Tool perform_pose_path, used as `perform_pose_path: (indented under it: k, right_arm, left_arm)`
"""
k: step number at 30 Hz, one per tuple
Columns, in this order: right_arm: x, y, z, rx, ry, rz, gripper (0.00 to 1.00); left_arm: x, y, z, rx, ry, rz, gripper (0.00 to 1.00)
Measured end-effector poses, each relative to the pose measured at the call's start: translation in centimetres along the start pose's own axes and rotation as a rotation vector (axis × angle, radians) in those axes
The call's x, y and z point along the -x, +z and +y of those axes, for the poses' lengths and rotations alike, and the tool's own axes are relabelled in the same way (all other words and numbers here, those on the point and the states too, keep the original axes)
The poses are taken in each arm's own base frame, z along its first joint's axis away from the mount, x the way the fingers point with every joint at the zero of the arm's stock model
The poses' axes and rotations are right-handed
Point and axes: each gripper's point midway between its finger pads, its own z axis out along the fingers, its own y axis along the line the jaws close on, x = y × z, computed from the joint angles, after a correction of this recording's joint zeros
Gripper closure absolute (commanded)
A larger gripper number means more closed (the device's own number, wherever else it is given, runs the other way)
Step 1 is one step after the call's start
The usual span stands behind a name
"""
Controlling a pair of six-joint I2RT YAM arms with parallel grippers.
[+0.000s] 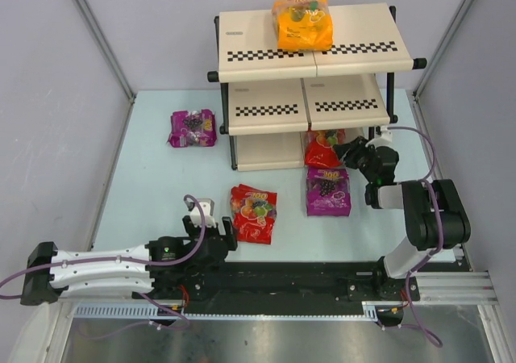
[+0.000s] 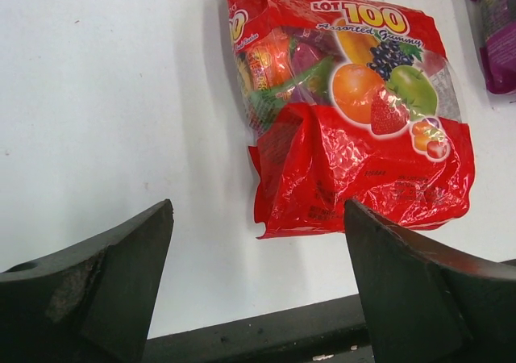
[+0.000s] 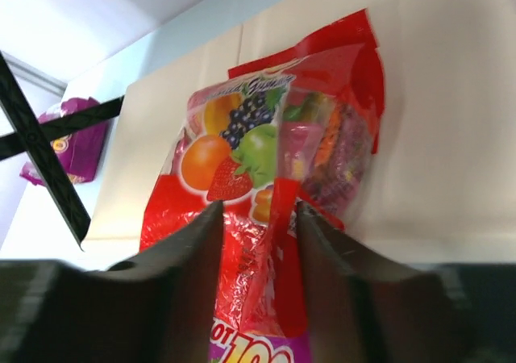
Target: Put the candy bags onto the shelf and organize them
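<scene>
The shelf [image 1: 250, 37] stands at the back, with an orange candy bag [image 1: 302, 24] on its top board. A red candy bag [image 1: 324, 148] lies on the bottom board [image 3: 435, 137]. My right gripper [image 3: 260, 210] is at that bag's near end, its jaws a little apart with a raised fold of the red candy bag [image 3: 258, 137] standing between them. A second red candy bag [image 2: 355, 113] lies flat on the table, just beyond my left gripper [image 2: 258, 218], which is open wide and empty. Two purple candy bags [image 1: 193, 128] [image 1: 327, 191] also lie on the table.
The nearer purple bag [image 3: 258, 351] lies right under my right gripper. The shelf's black frame tubes [image 3: 48, 165] cross to the left of it. The middle board [image 1: 302, 105] is bare. Grey walls close in the table on both sides.
</scene>
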Motion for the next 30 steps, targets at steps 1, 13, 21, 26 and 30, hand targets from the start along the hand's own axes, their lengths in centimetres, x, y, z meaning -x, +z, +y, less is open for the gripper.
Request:
perform_pose_path:
  k: [1,13,21,26,30]
  right_arm:
    - [0.2,-0.1,0.0,0.0,-0.001,-0.002,0.49]
    - [5.4,-8.4,6.2,0.051,-0.025,-0.184,0.43]
    - [-5.3,-14.9,15.7,0.269,0.066,0.05,0.42]
    - [-12.6,-18.7,17.9,0.267,0.071,0.213,0.4]
    - [-17.6,-19.7,17.8,0.198,-0.002,0.311,0.39]
  left_arm:
    - [0.0,0.0,0.0,-0.001,0.001,-0.001,0.09]
    - [-0.3,0.1,-0.6,-0.028,-0.012,0.006,0.1]
    - [-0.9,0.4,-1.1,-0.049,-0.015,0.015,0.11]
    - [-1.7,0.8,-1.3,-0.051,-0.003,0.036,0.11]
    - [-2.3,1.1,-1.6,-0.054,0.001,0.049,0.11]
